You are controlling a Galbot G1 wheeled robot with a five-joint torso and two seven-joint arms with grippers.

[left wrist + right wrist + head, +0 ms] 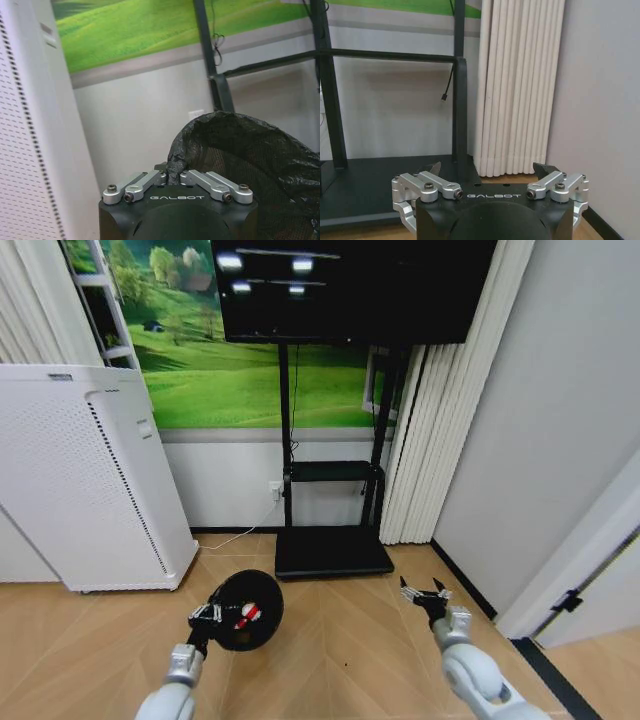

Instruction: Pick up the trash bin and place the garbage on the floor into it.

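We have our left claw (205,617) pinched shut on the rim of the bin (245,610), fingers gripping the edge where the black liner folds over; a rim hold keeps the mouth open and facing up, ready to take rubbish. The bin hangs off that claw above the floor (330,650), in front of the white appliance (80,480) and the TV stand (330,550). Inside it we see a red-and-white piece (249,615), so part of the garbage looks already in. Our right claw (424,593) is spread open and empty, held out low near the curtain (440,420), free for picking
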